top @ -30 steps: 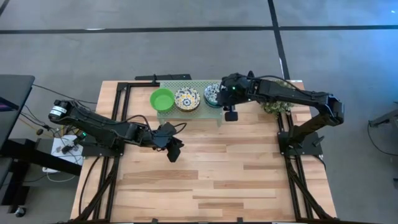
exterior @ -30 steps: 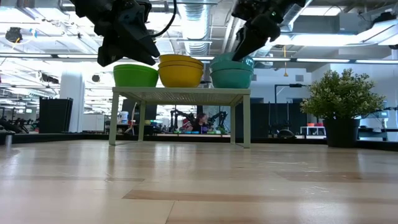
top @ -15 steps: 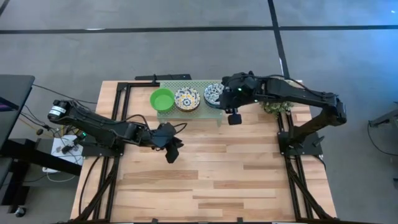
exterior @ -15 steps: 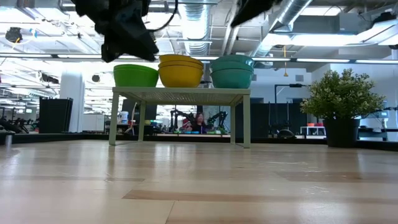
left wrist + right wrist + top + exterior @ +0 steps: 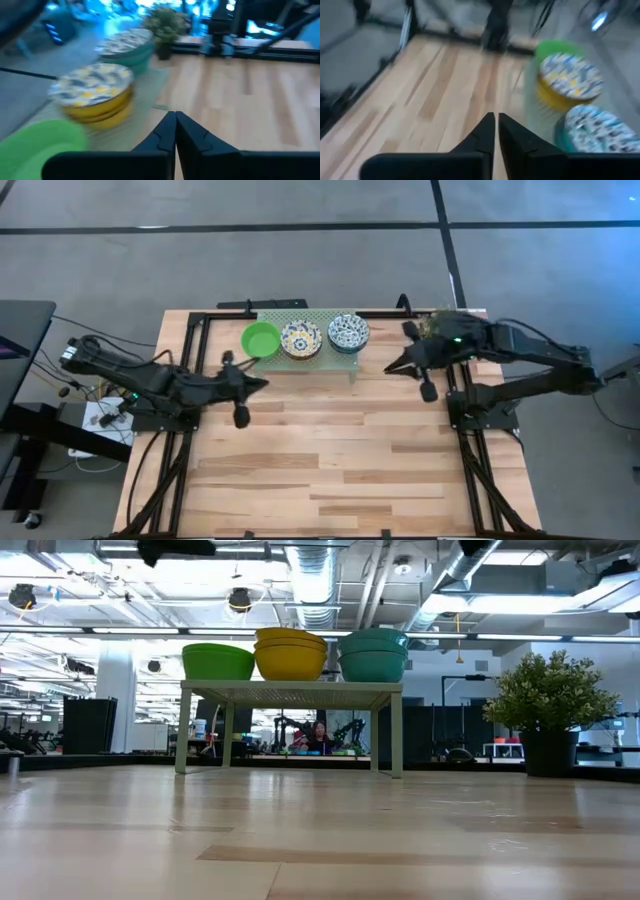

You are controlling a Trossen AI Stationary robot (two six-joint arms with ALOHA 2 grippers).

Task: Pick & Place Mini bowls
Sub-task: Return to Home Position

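One mini bowl and two stacks of mini bowls stand on the pale green mesh rack: a plain green bowl, yellow-blue floral bowls and blue floral bowls. My left gripper hovers shut near the rack's left front corner, touching nothing. My right gripper hangs shut to the right of the rack, also touching nothing. Only dark bits of the arms show at the low view's top edge.
A small potted plant stands at the table's far right, partly under my right arm. The wooden tabletop spreads out in front of the rack. Black frame rails run along both sides.
My right gripper has risen from the blue floral stack and drawn back toward the table's right edge and a little nearer. My left gripper has pulled back toward the left edge and slightly toward the rack. Both have left the low view upward. The bowls have kept still.
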